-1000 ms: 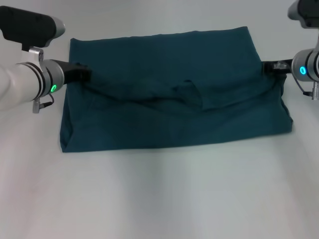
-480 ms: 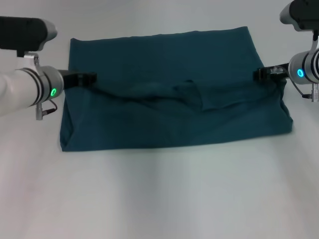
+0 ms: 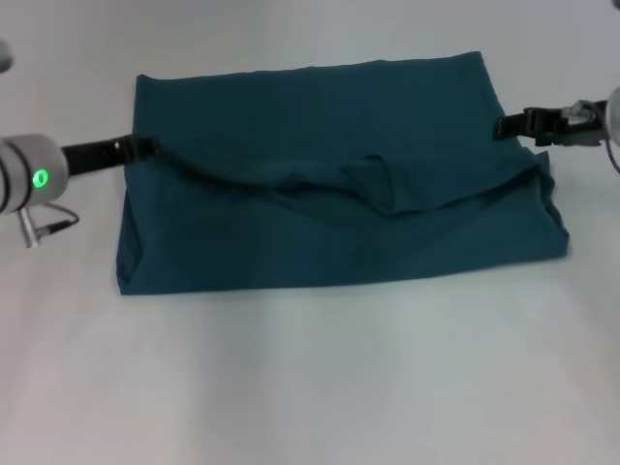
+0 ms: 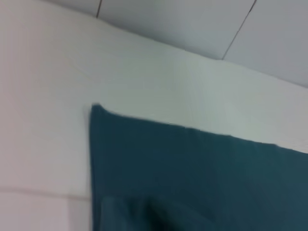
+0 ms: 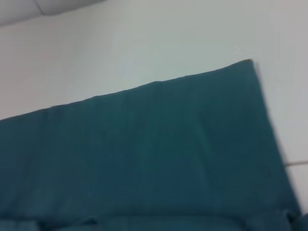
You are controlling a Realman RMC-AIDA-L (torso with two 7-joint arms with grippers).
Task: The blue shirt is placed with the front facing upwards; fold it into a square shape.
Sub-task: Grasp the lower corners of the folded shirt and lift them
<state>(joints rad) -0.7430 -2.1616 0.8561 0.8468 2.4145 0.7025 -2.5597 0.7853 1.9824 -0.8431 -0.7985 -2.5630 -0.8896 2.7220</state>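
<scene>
Your dark teal-blue cotton shirt (image 3: pixel 329 174) lies folded into a wide rectangle at the centre of the pale grey desk (image 3: pixel 310 387), with a rumpled fold line running across its middle from 9 to 3 o'clock. Your left pincer (image 3: pixel 145 147) sits at the shirt's 9 o'clock edge, touching the cloth; you cannot tell whether it is spread or pinching. Your right pincer (image 3: pixel 506 126) sits at the 3 o'clock edge, just beside the fabric, its grip equally unclear.
</scene>
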